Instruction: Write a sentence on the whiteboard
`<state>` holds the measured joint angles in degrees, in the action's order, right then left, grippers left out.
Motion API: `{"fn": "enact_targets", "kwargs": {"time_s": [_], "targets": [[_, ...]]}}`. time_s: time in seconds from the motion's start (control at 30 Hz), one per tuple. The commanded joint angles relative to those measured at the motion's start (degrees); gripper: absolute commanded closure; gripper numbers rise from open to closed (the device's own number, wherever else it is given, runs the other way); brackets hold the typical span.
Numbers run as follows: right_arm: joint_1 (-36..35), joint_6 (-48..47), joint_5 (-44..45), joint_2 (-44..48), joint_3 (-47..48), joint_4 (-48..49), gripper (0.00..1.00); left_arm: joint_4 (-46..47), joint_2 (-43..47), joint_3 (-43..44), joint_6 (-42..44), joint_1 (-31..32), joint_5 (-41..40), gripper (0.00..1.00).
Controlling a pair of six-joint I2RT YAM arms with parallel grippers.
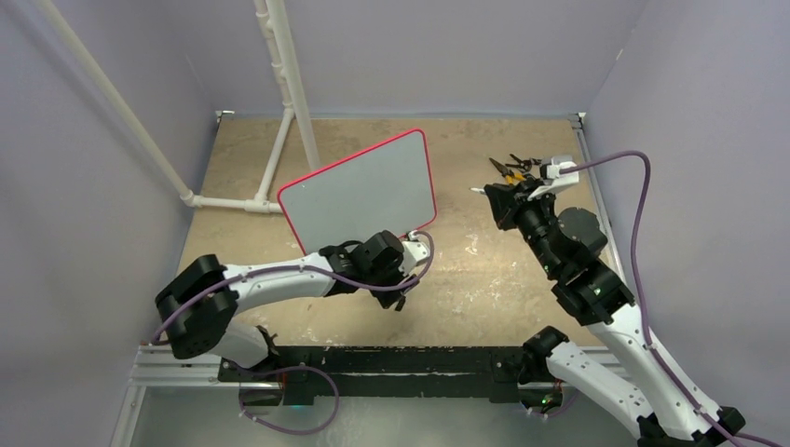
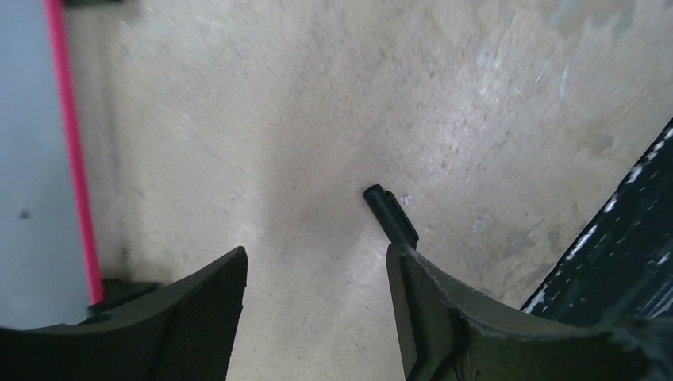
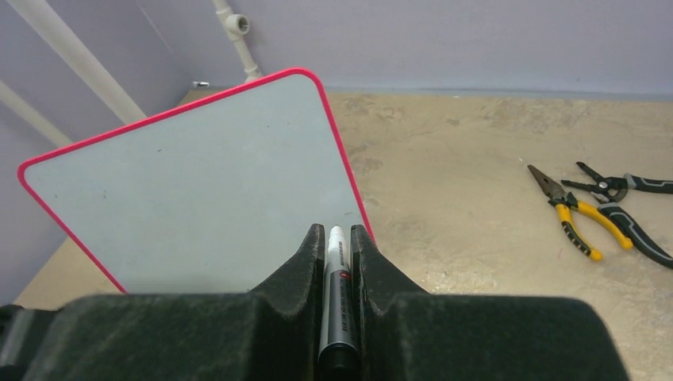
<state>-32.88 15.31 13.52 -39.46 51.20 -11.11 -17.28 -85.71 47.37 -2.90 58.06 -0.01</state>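
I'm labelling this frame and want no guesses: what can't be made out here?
- Whiteboard bottom edge: right wrist view, hidden behind the right end effector; the left wrist view cuts most of the board off at its left edge.
- Marker tip, capped or bare: right wrist view, too small to tell.
- Small black object: left wrist view, near end hidden by the left end effector; blurred, unidentifiable.

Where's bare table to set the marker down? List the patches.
Bare table between the whiteboard and the right gripper, and the near strip right of the left gripper, past a small black piece. Crowded: pliers far right, white pipes far left.
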Motion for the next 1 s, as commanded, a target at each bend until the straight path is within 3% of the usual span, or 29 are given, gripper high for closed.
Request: {"fn": "enact_targets", "kwargs": {"time_s": [0.0,0.23,0.43,0.63,0.97], "targets": [[0.04,1.79,-2.56,2.34,-2.08,6.09,1.0,4.77,9.49,2.36,-2.02,-2.0,0.59,0.35],[0.07,0.1,-10.84,3.32,-5.37,13.02,1.0,3.41,16.43,11.85,-3.08,-8.51,0.19,0.33],[0.01,-2.39,-22.16,2.43,-11.09,25.36,1.0,-0.14,18.1,20.92,-0.97,-11.99,-7.21,0.32],[-0.02,-2.35,-31.52,-1.11,-16.0,40.67,1.0,-1.69,19.28,24.28,-2.84,-28.21,-1.31,0.32],[-3.12,-2.08,-34.98,-12.24,-18.47,58.61,1.0,-3.82,25.31,21.91,-5.1,-41.56,-0.25,0.31]]}}
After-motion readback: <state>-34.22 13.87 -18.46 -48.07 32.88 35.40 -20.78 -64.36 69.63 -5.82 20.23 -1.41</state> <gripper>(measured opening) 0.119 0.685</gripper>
